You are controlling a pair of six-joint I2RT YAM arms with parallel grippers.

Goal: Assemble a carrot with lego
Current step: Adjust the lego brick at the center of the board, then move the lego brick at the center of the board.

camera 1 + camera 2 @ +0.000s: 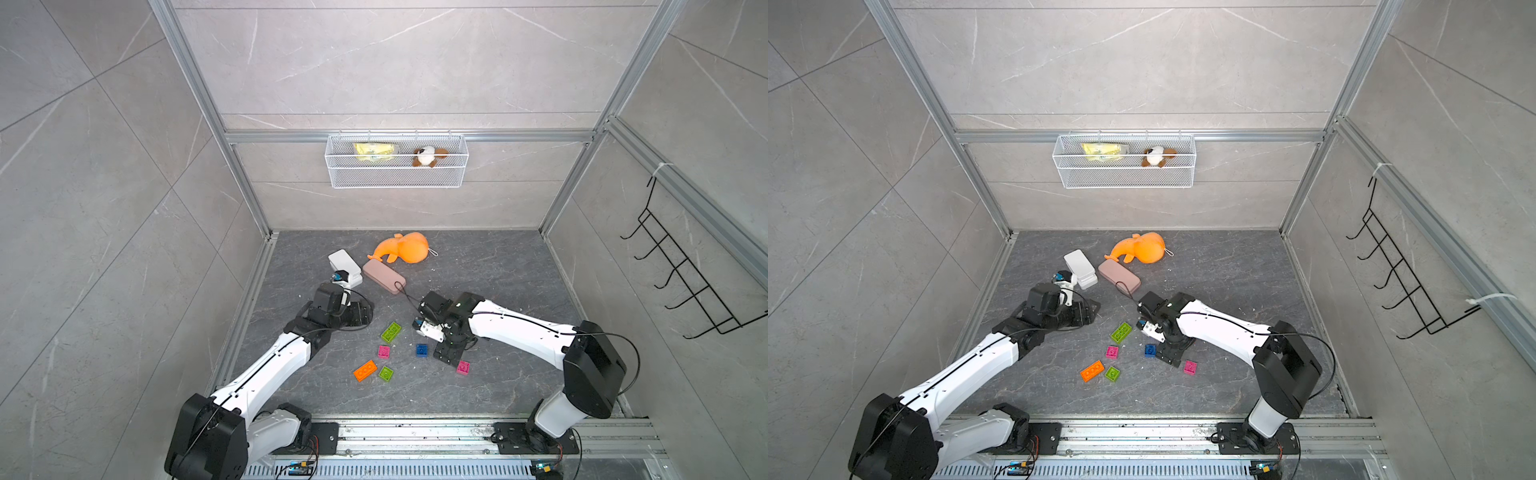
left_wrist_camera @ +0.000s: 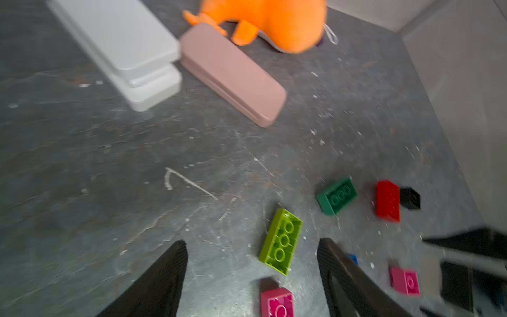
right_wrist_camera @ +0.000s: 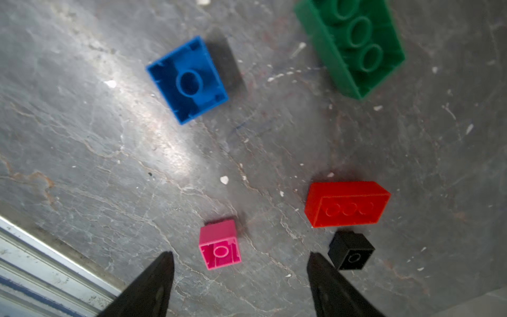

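Black right hand parted, beside pink lego

Counter: orange plush toy, white case, pink case. Wall: wire basket holding yellow packet and brown-white plush; black hook rack.

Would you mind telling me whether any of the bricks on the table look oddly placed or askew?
All lie loose, none joined. The blue brick and lime green brick rest upside down, hollow undersides up; the red brick and the pink brick beside it are tipped on their sides.
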